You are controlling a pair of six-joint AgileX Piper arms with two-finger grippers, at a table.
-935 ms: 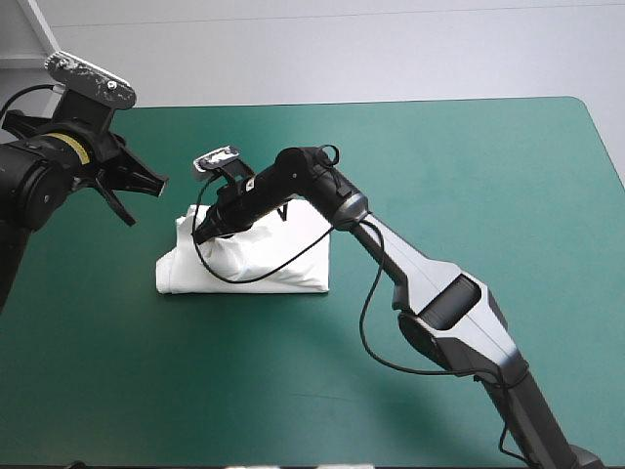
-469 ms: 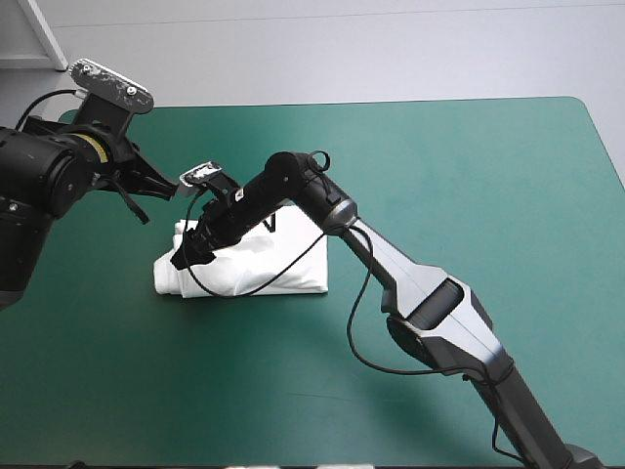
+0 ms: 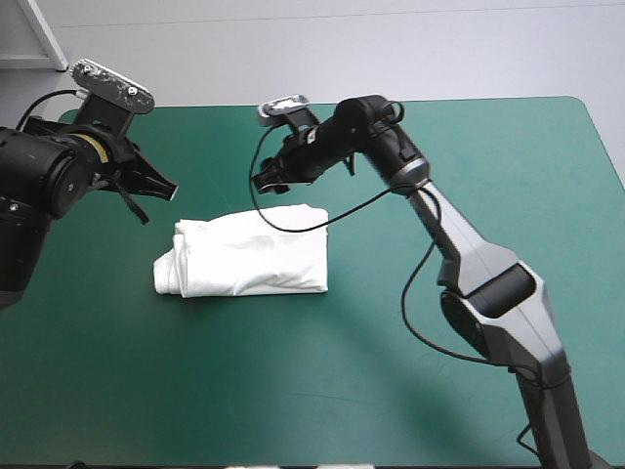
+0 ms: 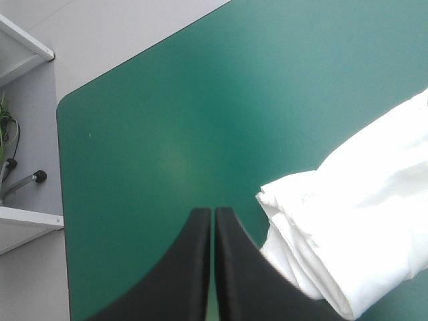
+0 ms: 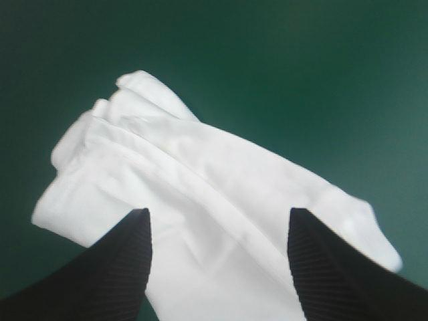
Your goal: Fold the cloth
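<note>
T-shirt (image 3: 244, 256): white, folded into a flat oblong bundle. It lies on the table left of the middle, its long side running along the near edge.
T-shirt's ends: the left end is thicker, with layers rolled and stacked. The right end is flat, with a squared corner.
Table (image 3: 488, 195): covered in teal-green, which shows on every side of the bundle.
Left gripper (image 3: 161, 188): raised over the table's left part, toward the far-left corner and well apart from the T-shirt in the high view.
Left jaws: pressed together. In the left wrist view (image 4: 213, 212) the black fingers (image 4: 190, 267) meet in one pointed arch.
Left wrist view of the T-shirt (image 4: 361, 221): the layered end lies beside the gripper, on the side away from the table's left edge.
Right gripper (image 3: 262, 182): held above the table just beyond the bundle's far edge, pointing toward it and clear of the cloth.
Right jaws: spread wide. In the right wrist view (image 5: 217, 215) the two fingers (image 5: 110, 264) stand far apart.
Right wrist view of the T-shirt (image 5: 200, 180): the bundle lies below and ahead of the gripper, seen between the fingers with its folds showing.
</note>
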